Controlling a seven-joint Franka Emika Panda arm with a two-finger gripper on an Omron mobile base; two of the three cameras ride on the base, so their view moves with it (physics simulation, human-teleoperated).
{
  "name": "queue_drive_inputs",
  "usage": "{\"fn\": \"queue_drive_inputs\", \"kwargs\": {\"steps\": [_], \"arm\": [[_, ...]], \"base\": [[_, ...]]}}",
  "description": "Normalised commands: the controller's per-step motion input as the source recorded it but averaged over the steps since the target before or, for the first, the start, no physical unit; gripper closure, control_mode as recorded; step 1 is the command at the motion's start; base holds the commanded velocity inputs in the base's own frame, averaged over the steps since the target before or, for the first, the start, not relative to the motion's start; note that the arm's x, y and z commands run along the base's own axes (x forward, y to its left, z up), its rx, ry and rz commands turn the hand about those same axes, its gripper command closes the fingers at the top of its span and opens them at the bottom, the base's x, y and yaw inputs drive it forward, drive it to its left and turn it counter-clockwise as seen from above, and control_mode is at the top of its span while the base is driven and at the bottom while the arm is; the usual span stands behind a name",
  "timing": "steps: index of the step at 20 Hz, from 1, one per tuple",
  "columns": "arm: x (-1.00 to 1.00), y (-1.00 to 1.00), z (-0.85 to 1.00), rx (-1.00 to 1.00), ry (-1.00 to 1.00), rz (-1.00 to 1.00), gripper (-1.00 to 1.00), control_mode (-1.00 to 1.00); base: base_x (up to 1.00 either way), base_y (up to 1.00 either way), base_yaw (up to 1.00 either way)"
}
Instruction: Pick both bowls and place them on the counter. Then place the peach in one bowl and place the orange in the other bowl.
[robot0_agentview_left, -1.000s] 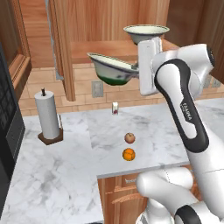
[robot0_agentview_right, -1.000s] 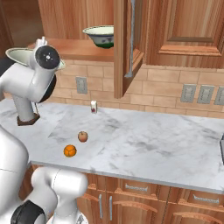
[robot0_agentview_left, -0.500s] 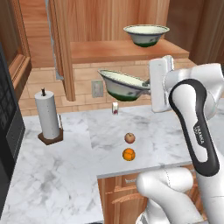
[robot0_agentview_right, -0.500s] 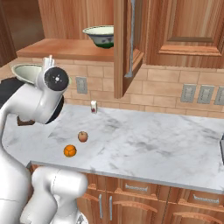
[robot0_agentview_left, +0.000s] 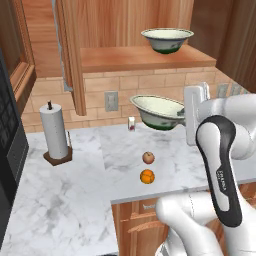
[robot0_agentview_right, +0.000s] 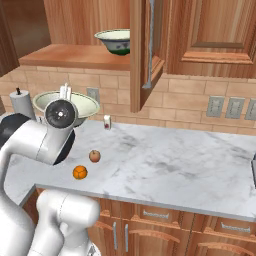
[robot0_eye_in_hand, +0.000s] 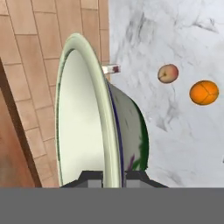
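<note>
Clamped on rim of one bowl (robot0_agentview_left: 159, 111) by gripper (robot0_eye_in_hand: 113, 175), carried tilted above counter (robot0_agentview_left: 60, 210), presumably for set-down. Beyond: orange (robot0_agentview_left: 147, 176), peach (robot0_agentview_left: 148, 158) on marble; second bowl (robot0_agentview_left: 167, 40) on shelf (robot0_agentview_left: 125, 57).

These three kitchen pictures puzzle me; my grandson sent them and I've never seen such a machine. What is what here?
The white machine is a robot arm in a computer-drawn kitchen. Two pictures come from cameras behind the arm, to its left and right; the third looks along its hand.

The hand is shut on the rim of a wide cream-white ceramic bowl with a dark green base, held in the air above the white marble worktop. A second, matching bowl sits on the brown wooden shelf.

On the worktop lie a small pinkish-tan peach and a bright orange fruit, close together but apart. There are also a white paper-towel roll on a stand and a small shaker by the wall.
</note>
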Motion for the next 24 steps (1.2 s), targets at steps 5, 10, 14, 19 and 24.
{"fn": "queue_drive_inputs", "kwargs": {"steps": [5, 10, 14, 19, 24], "arm": [[-0.01, -0.41, -0.39, -0.19, 0.0, -0.23, 1.0, -1.0], [0.0, -0.54, -0.33, -0.1, 0.0, -0.11, 1.0, -1.0], [-0.01, -0.59, -0.33, -0.03, 0.02, 0.0, 1.0, -1.0], [0.0, -0.48, -0.38, 0.0, 0.05, 0.0, 1.0, -1.0], [0.1, -0.34, -0.47, 0.0, 0.1, 0.0, 1.0, -1.0]], "base": [[0.0, 0.0, 0.0], [0.0, 0.0, 0.0], [0.0, 0.0, 0.0], [0.0, 0.0, 0.0], [0.0, 0.0, 0.0]]}}
